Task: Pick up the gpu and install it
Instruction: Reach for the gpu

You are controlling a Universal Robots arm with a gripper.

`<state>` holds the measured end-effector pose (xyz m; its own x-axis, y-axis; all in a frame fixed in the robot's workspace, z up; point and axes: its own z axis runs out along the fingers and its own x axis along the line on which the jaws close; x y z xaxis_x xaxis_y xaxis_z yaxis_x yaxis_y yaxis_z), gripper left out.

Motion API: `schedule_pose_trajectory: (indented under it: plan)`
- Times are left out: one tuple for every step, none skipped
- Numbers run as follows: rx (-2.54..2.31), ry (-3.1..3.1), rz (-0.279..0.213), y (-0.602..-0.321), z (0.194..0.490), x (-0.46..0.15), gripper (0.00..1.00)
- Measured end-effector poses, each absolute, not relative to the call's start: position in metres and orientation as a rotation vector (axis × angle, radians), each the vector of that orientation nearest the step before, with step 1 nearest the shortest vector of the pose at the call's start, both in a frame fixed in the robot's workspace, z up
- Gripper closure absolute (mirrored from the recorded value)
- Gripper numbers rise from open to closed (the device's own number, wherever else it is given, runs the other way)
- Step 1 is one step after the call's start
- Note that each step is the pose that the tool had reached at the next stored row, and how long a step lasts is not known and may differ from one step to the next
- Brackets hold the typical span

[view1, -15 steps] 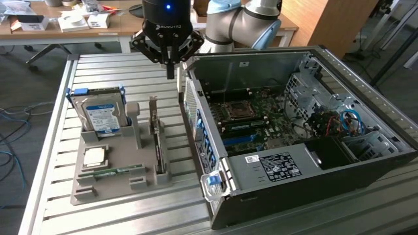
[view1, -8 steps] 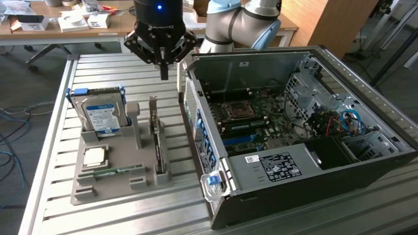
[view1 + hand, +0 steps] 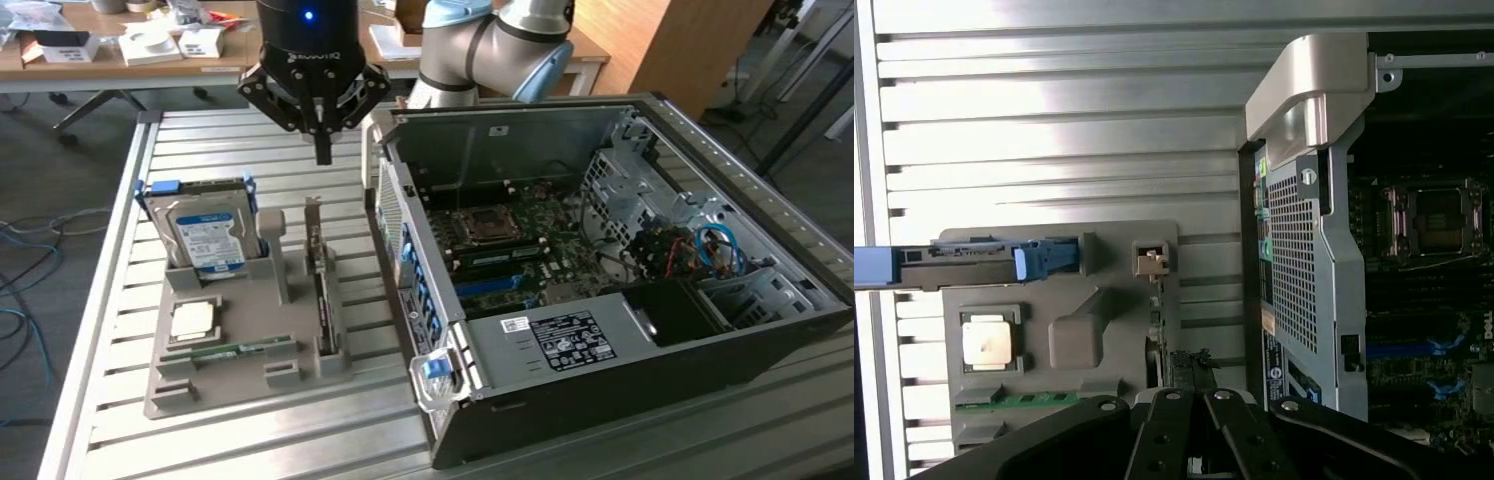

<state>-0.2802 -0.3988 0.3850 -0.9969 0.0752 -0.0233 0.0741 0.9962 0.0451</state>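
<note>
The gpu (image 3: 326, 310), a thin black card with grey end bracket, stands edgewise in the holder (image 3: 220, 398); jaws clenched empty above it.

- gripper (image 3: 322, 150): black.
- gpu (image 3: 324, 300), nearest its fingers (image 3: 322, 125): black, silvery-grey bracket.
- hard drive (image 3: 203, 235): silver, blue-white label, blue rails.
- holder (image 3: 234, 378): plain grey.
- memory stick (image 3: 240, 349): green.

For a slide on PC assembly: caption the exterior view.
Shut gripper hovers above the gpu, standing on edge in a grey parts tray beside the open computer case.
</note>
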Motion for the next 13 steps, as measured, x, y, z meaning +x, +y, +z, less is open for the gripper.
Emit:
schedule_pose_trajectory:
  plan:
    - [0.116,3.114,0.069,-0.3988,0.3850,-0.2802,0.89]
    - [0.116,3.114,0.069,-0.3989,0.3851,-0.2802,0.89]
    - [0.117,3.114,0.069,-0.3988,0.3851,-0.2803,0.89]
    - [0.117,3.114,0.069,-0.3988,0.3851,-0.2803,0.89]
    - [0.117,3.114,0.069,-0.3988,0.3851,-0.2803,0.89]
    - [0.117,3.114,0.069,-0.3988,0.3851,-0.2803,0.89]
    - [0.117,3.114,0.069,-0.3988,0.3851,-0.2803,0.89]
    - [0.117,3.114,0.069,-0.3988,0.3851,-0.2803,0.89]
    - [0.117,3.114,0.069,-0.3988,0.3851,-0.2803,0.89]
    - [0.117,3.114,0.069,-0.3988,0.3851,-0.2803,0.89]
    - [0.117,3.114,0.069,-0.3989,0.3850,-0.2804,0.89]
    - [0.117,3.114,0.069,-0.3992,0.3851,-0.2806,0.89]
    - [0.117,3.114,0.069,-0.3997,0.3851,-0.2806,0.89]
